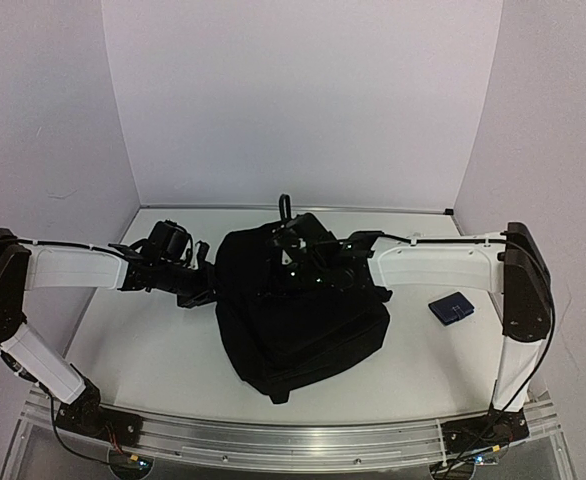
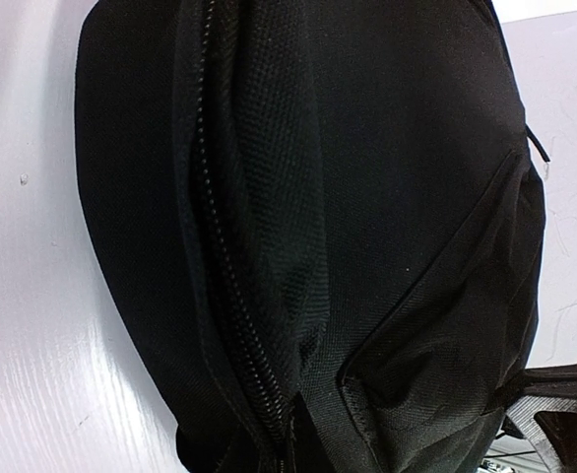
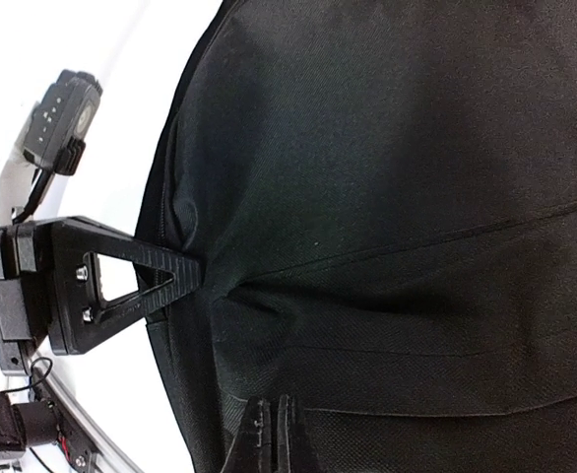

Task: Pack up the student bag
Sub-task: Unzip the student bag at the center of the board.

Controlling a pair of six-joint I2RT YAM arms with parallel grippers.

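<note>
On the white table [image 1: 143,340] lies the student bag [image 1: 303,325]. The left gripper [image 3: 196,270] pinches its side fabric, and the right gripper [image 3: 272,432] has its fingers pressed together.

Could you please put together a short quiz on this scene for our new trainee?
1. True or false: the blue pouch lies on the table, right of the student bag.
2. The left pincer grips: A) the pouch, B) the bag's edge, C) nothing.
3. How do the right pincer's jaws stand?
Key: 1 true; 2 B; 3 shut.
</note>
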